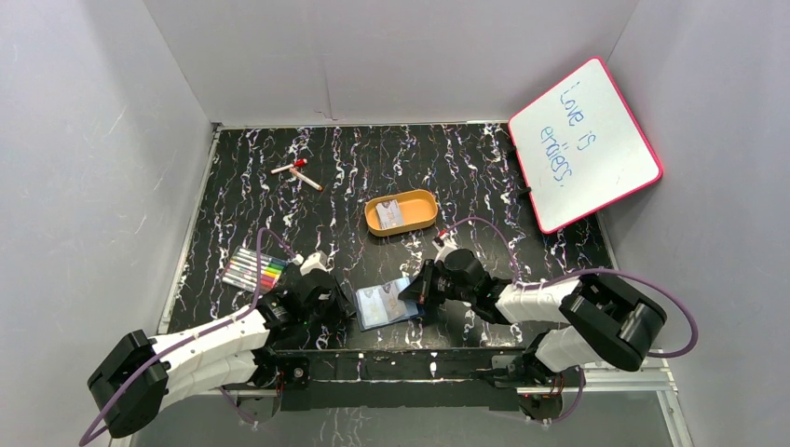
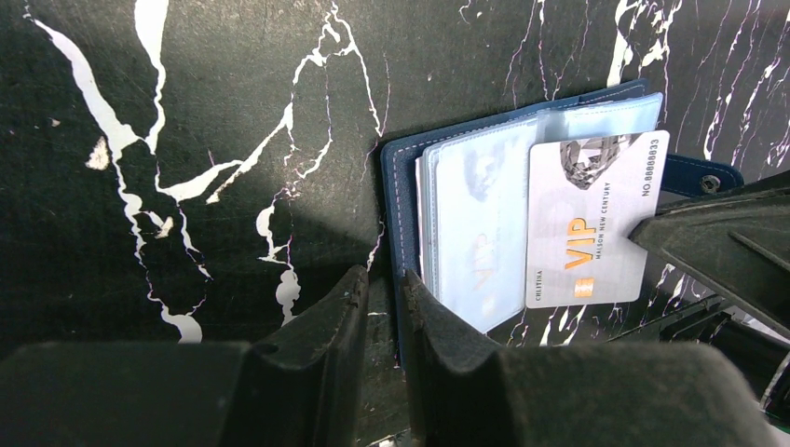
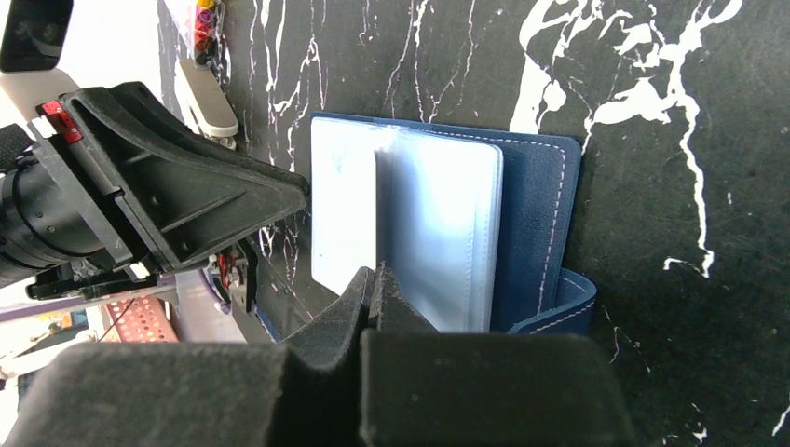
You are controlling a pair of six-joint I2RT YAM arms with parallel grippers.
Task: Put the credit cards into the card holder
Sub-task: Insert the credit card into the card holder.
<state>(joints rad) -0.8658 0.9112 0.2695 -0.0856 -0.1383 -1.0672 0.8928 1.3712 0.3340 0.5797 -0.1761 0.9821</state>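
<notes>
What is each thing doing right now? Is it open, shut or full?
card holder: open, lying flat.
VIP card: lying on the holder's clear sleeves, pinched at its edge.
right hand: shut on the VIP card.
left hand: nearly shut at the holder's edge.
orange tray: holds another card.
whiteboard: written on.

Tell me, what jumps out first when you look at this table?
An open blue card holder lies near the front of the table, a VIP card on its clear sleeves, the left end effector and right end effector at either side. Behind sits an orange tray, and a pink-framed whiteboard leans far right.
</notes>
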